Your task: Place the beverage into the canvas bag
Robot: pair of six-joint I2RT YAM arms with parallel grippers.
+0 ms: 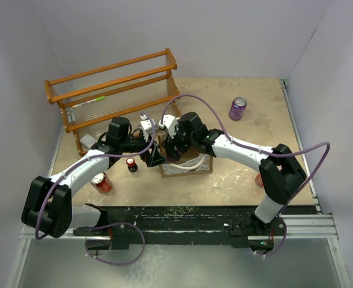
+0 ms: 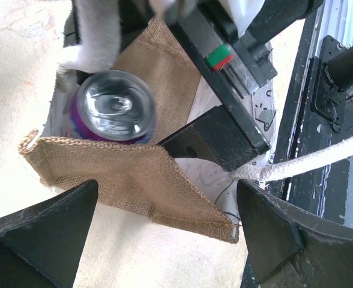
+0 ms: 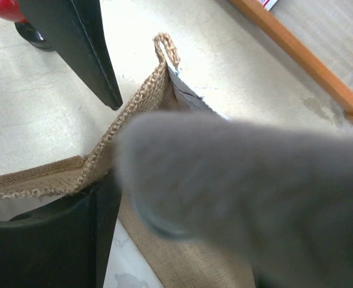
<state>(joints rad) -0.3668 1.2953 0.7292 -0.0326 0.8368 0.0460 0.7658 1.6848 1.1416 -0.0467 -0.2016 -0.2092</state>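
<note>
Purple can sits inside the canvas bag, straddled by my right gripper, clamped or loose I can't tell, left gripper splayed wide over the floppy near wall; it looks smooth, thin-walled, so I'd hold across mid-body, gently.

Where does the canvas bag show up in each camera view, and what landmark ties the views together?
Top external: canvas bag at the centre, in front of the wooden rack.
Left wrist: its burlap wall crosses the middle.
Right wrist: its rim climbs from lower left to top centre.
Shared landmark: looped thread at the rim's corner, wrist views only.
</note>
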